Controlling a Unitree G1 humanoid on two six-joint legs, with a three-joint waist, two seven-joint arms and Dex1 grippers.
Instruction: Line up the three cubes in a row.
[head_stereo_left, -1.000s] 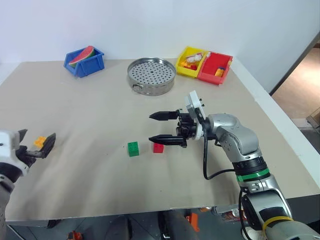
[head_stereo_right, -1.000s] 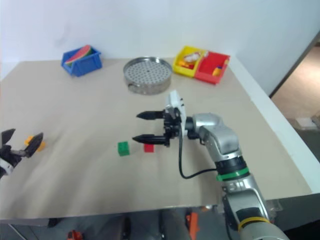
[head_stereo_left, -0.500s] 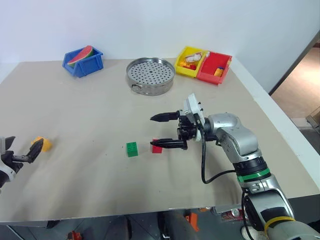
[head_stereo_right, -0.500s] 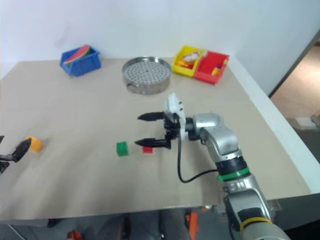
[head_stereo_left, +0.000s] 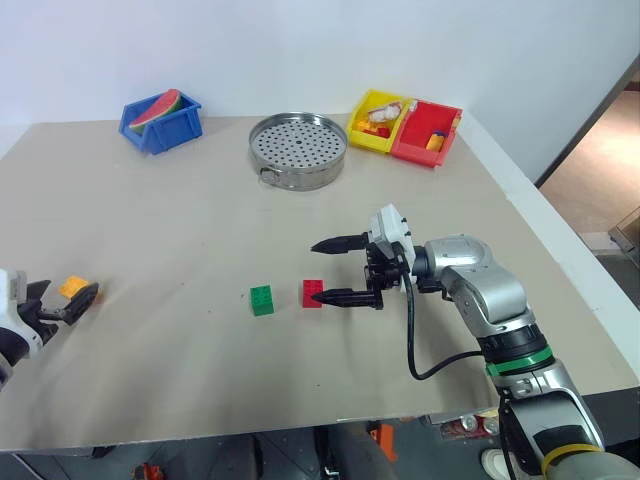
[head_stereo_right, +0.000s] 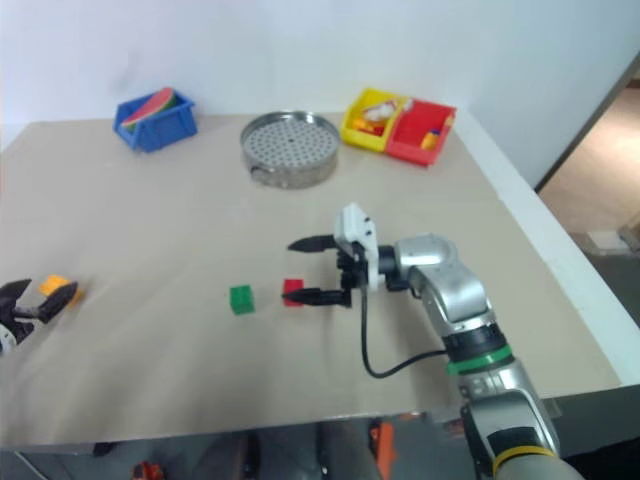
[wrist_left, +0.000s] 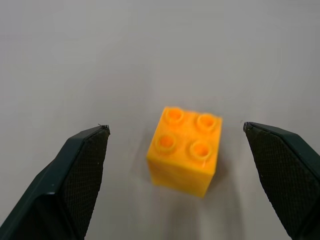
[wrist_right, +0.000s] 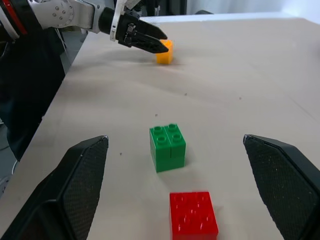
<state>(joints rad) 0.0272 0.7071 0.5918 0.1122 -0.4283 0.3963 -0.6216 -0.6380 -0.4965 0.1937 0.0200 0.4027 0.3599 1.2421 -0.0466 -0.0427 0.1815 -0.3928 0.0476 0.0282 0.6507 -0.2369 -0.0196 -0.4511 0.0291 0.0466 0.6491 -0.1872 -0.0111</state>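
We've got the broad table (head_stereo_left: 180, 200) under us, with a perforated steel pan (head_stereo_left: 298, 150), a blue bin (head_stereo_left: 160, 118) and a yellow and red pair of bins (head_stereo_left: 405, 125) along its far edge. Nearer in, our right claw (head_stereo_left: 325, 270) hangs spread wide, pointing across at the red cube (head_stereo_left: 312, 293), with its lower finger right by that cube. The green cube (head_stereo_left: 262, 299) sits just beside the red one, so those two already make a short row. Over at the far left edge, our left claw (wrist_left: 175, 140) is spread too, fingers either side of the orange-yellow cube (wrist_left: 185, 150), not touching it.

Now the risks. That orange cube sits slightly turned between the fingers, so when we close they may catch its corners and spin or squirt it away. On the right, a low sweep of that lower finger could nudge the red cube out of line with the green.
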